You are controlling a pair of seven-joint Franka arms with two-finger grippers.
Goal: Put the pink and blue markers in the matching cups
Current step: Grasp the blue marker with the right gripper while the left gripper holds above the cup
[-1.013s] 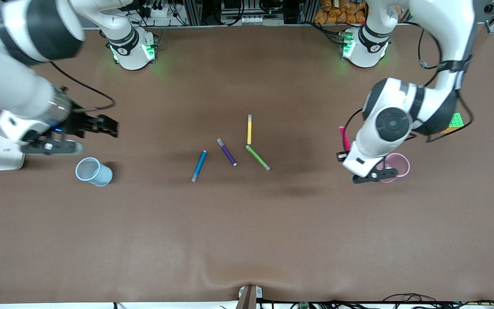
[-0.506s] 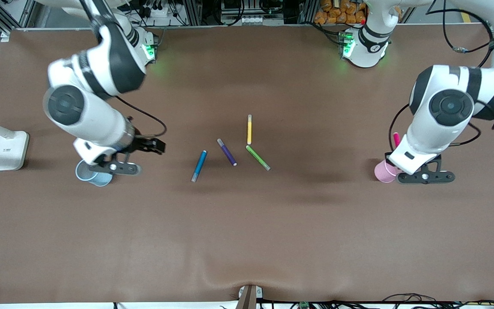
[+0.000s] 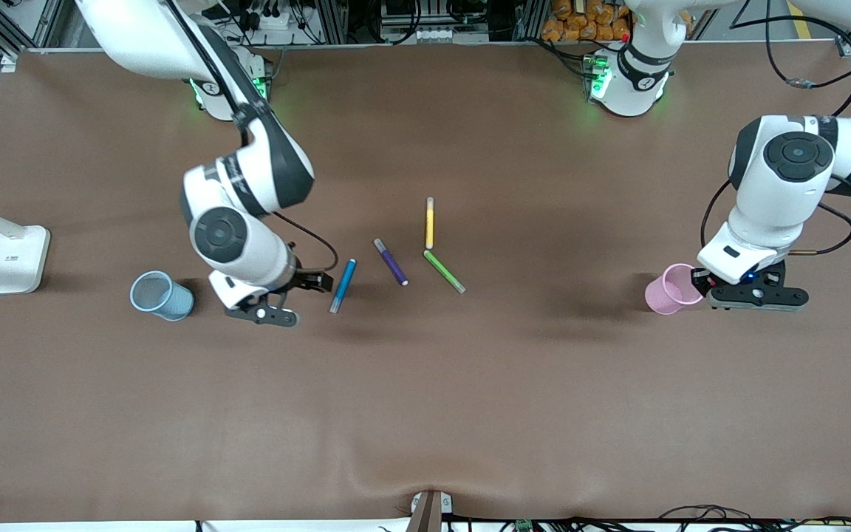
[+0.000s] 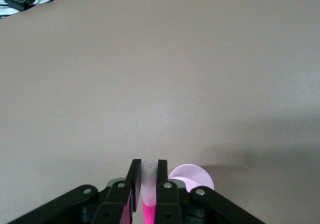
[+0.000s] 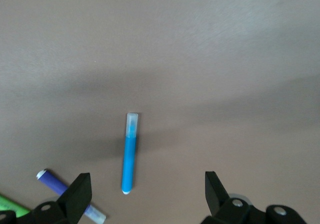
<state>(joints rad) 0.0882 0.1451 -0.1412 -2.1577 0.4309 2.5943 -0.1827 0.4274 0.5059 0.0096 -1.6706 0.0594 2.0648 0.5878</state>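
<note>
The blue marker (image 3: pixel 343 285) lies on the brown table; it also shows in the right wrist view (image 5: pixel 130 151). My right gripper (image 3: pixel 320 281) is open and empty, well above the table beside that marker, between it and the pale blue cup (image 3: pixel 162 295). In the right wrist view the gripper (image 5: pixel 147 191) straddles the marker's near end. My left gripper (image 3: pixel 700 283) is shut on the pink marker (image 4: pixel 148 206), right beside the pale pink cup (image 3: pixel 673 290), whose rim shows in the left wrist view (image 4: pixel 192 176). The pink marker is hidden in the front view.
A dark purple pen (image 3: pixel 391 261), a yellow pen (image 3: pixel 430 222) and a green pen (image 3: pixel 445 272) lie close to the blue marker, toward the left arm's end. A white lamp base (image 3: pixel 15 258) stands at the right arm's end.
My right gripper has swept from the blue cup to beside the blue marker. My left gripper has shifted a little with the pink marker and stayed beside the pink cup.
</note>
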